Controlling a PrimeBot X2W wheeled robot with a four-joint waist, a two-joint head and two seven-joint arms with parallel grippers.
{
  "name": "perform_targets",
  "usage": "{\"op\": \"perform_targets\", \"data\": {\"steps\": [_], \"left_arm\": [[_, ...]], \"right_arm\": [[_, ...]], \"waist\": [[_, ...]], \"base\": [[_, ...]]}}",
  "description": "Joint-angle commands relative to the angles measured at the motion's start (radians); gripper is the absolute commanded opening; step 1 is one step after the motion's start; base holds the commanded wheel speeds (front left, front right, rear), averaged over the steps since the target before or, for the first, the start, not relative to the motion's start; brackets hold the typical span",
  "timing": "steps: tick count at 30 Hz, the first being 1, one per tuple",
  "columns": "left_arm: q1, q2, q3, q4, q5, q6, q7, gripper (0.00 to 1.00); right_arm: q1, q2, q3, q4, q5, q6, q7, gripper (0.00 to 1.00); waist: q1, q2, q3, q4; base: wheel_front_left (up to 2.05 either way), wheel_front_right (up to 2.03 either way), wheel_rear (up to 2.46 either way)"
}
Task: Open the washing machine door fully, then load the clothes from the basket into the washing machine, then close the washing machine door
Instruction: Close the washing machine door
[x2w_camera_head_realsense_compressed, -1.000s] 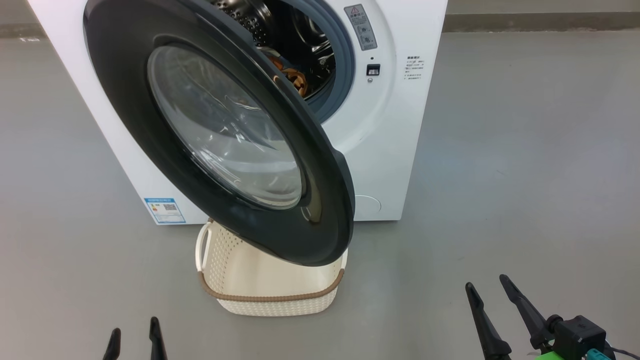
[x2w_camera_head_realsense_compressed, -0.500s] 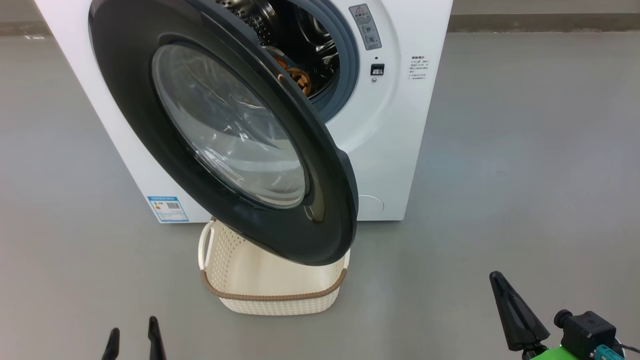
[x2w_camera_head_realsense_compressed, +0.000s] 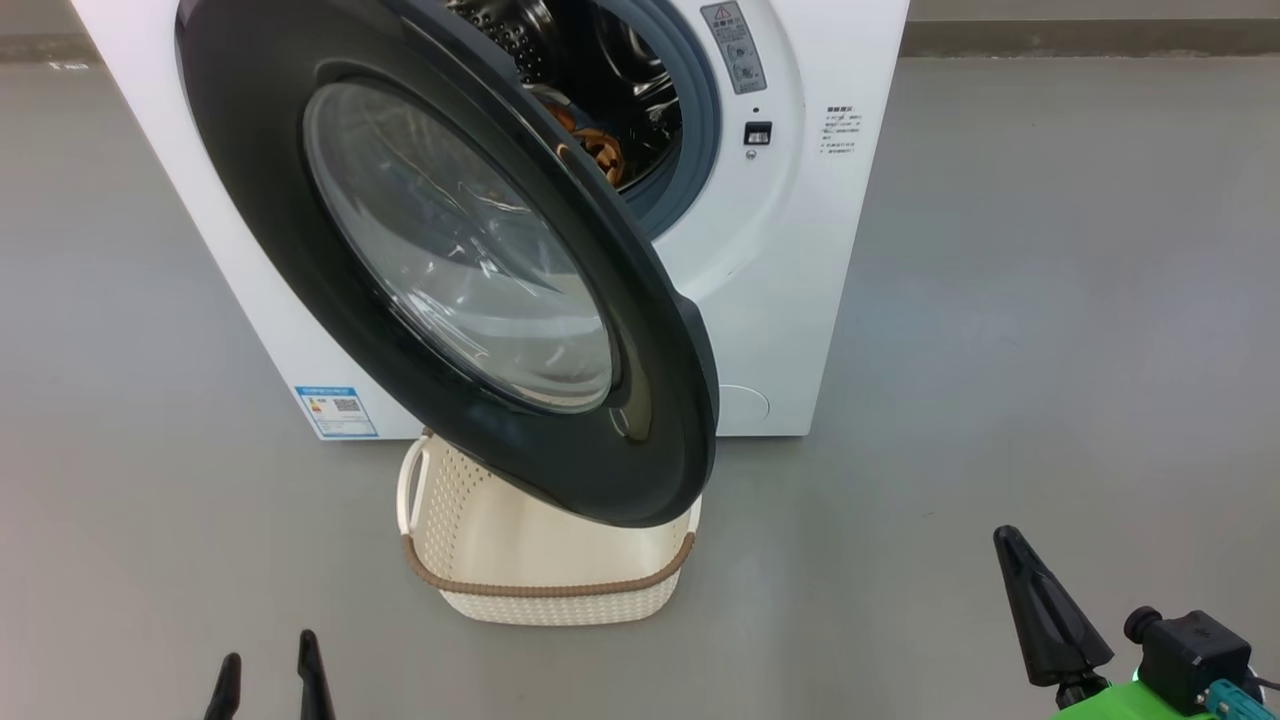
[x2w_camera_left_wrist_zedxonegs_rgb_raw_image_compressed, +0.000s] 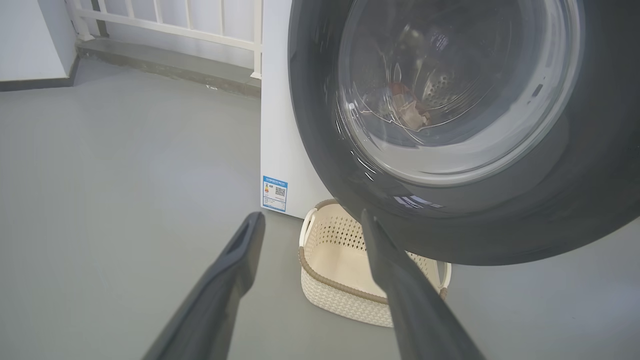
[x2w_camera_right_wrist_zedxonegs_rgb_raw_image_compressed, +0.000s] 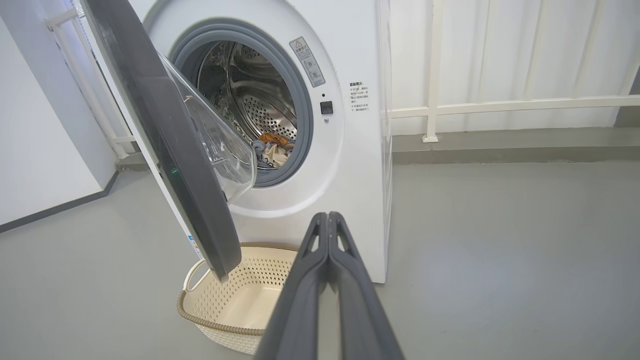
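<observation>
The door (x2w_camera_head_realsense_compressed: 450, 260) is hanging half open over the basket (x2w_camera_head_realsense_compressed: 545, 590), partly blocking the washer's (x2w_camera_head_realsense_compressed: 790, 250) mouth. The clothes (x2w_camera_right_wrist_zedxonegs_rgb_raw_image_compressed: 270, 145) are lying in the drum. A railing (x2w_camera_right_wrist_zedxonegs_rgb_raw_image_compressed: 500, 105) is running behind. The left gripper (x2w_camera_head_realsense_compressed: 270, 652) is gaping wide; the right gripper (x2w_camera_head_realsense_compressed: 1006, 545) is pinching closed on nothing.

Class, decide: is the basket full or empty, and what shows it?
Empty, as far as visible: the basket is bare inside, and the clothes lie in the drum.

We see a plain grey floor (x2w_camera_head_realsense_compressed: 1050, 300) across the lower part of every frame. In the upper right of the right wrist view, a white railing (x2w_camera_right_wrist_zedxonegs_rgb_raw_image_compressed: 500, 106) stands on a low grey kerb (x2w_camera_right_wrist_zedxonegs_rgb_raw_image_compressed: 500, 145). In the upper left of the left wrist view is a white wall (x2w_camera_left_wrist_zedxonegs_rgb_raw_image_compressed: 25, 35) with a dark skirting strip (x2w_camera_left_wrist_zedxonegs_rgb_raw_image_compressed: 35, 84).
</observation>
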Motion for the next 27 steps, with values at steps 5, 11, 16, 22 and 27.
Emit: {"op": "perform_targets", "data": {"steps": [5,11,16,22,27], "left_arm": [[-0.012,0.004,0.025,-0.030,-0.014,0.012,-0.009,1.00],[-0.016,0.004,0.018,-0.032,-0.020,0.018,-0.009,1.00],[-0.030,0.004,0.001,-0.032,-0.028,0.024,-0.009,1.00],[-0.042,0.004,-0.023,-0.026,-0.039,0.026,-0.009,1.00],[-0.052,0.004,-0.038,-0.028,-0.047,0.029,-0.009,1.00]], "right_arm": [[-0.059,-0.012,0.012,-0.048,0.003,0.002,-0.005,0.00],[-0.166,-0.023,0.027,-0.134,0.040,0.002,-0.005,0.00],[-0.309,-0.014,0.080,-0.248,0.072,0.002,-0.005,0.00],[-0.451,-0.009,0.236,-0.318,0.111,0.002,-0.005,0.00],[-0.493,-0.010,0.351,-0.293,0.126,0.002,-0.005,0.00]], "waist": [[0.0000,0.0000,0.006,0.000],[0.0000,0.0000,0.016,-0.006],[0.0000,0.0000,0.024,-0.003],[0.0000,0.0000,0.028,0.018],[0.0000,0.0000,0.033,0.044]], "base": [[0.00,0.00,0.00],[0.00,0.00,0.00],[0.00,0.00,0.00],[0.00,0.00,0.00],[0.00,0.00,0.00]]}}
